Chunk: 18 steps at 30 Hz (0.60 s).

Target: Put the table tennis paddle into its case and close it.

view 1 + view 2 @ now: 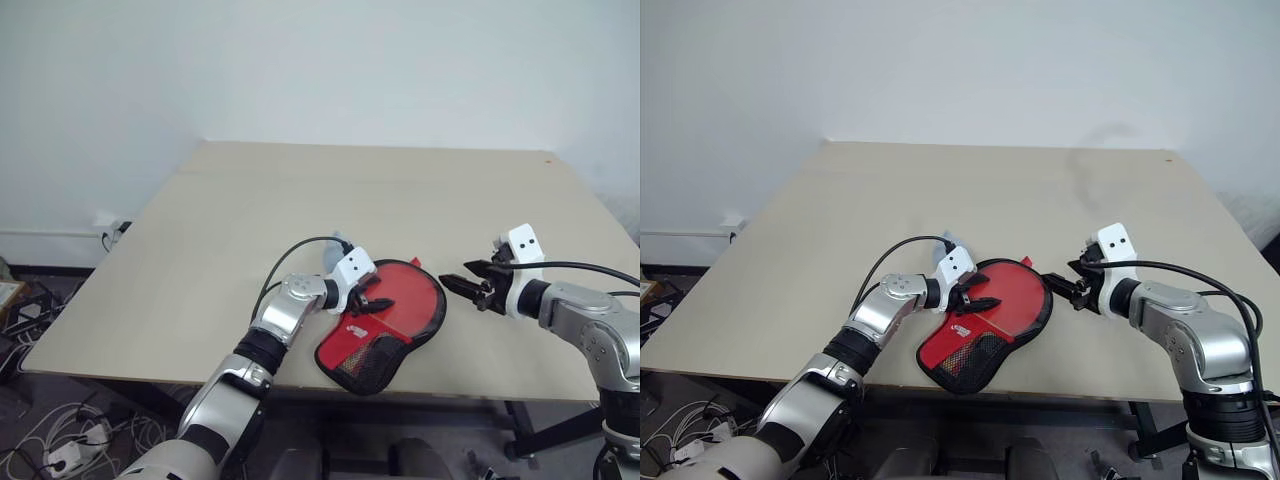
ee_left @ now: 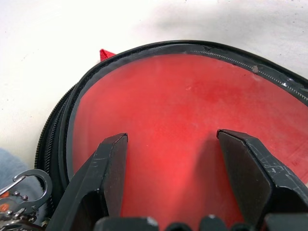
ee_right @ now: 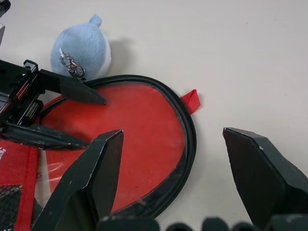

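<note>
1. We found the puff (image 3: 82,47) beside the case (image 1: 430,318) partly hidden behind the left gripper (image 1: 368,302).
2. The case's white mark (image 1: 962,331) was too small to read.
3. Mesh (image 1: 368,362) hid the paddle's handle.

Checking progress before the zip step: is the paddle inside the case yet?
Inside: the paddle's red face shows through the clear window of the case, black rim all round. Whether the zip is shut, cannot tell.

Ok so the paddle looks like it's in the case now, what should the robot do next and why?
Probably go for the zipper: the table tennis paddle already shows red through the window of the case, both the left gripper and right gripper are open and holding nothing.
</note>
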Motion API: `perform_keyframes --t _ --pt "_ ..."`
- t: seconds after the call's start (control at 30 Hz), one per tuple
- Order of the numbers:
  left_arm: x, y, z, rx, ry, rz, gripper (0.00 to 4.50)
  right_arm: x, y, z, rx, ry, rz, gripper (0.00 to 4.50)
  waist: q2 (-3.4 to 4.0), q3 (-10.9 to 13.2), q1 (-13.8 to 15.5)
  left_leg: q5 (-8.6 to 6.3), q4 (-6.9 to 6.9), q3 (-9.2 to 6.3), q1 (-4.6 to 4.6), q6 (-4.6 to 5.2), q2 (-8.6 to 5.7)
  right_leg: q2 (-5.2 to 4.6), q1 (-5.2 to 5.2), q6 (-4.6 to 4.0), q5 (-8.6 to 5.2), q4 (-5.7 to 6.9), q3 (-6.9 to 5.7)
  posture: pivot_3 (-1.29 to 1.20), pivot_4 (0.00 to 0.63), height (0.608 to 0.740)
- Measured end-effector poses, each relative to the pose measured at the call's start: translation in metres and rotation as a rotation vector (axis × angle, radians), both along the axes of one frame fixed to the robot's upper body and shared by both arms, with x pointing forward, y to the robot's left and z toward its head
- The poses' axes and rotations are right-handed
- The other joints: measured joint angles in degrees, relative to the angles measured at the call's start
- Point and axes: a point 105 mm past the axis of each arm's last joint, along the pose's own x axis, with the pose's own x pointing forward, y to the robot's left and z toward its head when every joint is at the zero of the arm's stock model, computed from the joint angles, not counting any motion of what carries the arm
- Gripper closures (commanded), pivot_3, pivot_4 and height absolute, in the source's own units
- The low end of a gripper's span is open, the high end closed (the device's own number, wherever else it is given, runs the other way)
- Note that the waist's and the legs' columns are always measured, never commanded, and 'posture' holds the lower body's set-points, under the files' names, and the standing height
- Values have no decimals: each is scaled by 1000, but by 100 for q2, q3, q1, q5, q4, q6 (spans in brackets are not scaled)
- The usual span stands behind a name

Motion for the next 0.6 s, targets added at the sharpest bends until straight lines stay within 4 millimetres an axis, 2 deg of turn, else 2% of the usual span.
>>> perform_keyframes --t 0.07,0.17,0.2,0.4,0.6 --pt "0 -1 0 -6 3 1 1811 0 0 0 0 0 0 930 0 0 0 0 0 0 0 0 0 0 0 0 0 0 0 0 0 740" --pt "0 -4 1 -28 15 7 2533 0 1 -1 1 3 2 930 0 0 2 0 0 -2 -2 0 -1 0 0 0 0 0 0 0 0 740" --pt "0 -4 1 -34 16 9 2904 0 2 -2 1 4 4 930 0 0 2 0 0 -2 -2 0 -1 0 -1 0 0 0 0 0 0 740" --pt "0 -5 5 -65 15 3 4463 0 2 -2 -1 6 4 930 0 0 2 0 -1 -2 -4 0 -1 0 -3 1 0 -1 0 0 0 740" --pt "-4 -17 19 -123 -1 -47 4463 0 3 -2 -1 6 4 930 0 1 1 0 -1 -1 -5 0 -1 0 -3 0 0 -1 0 0 0 740"
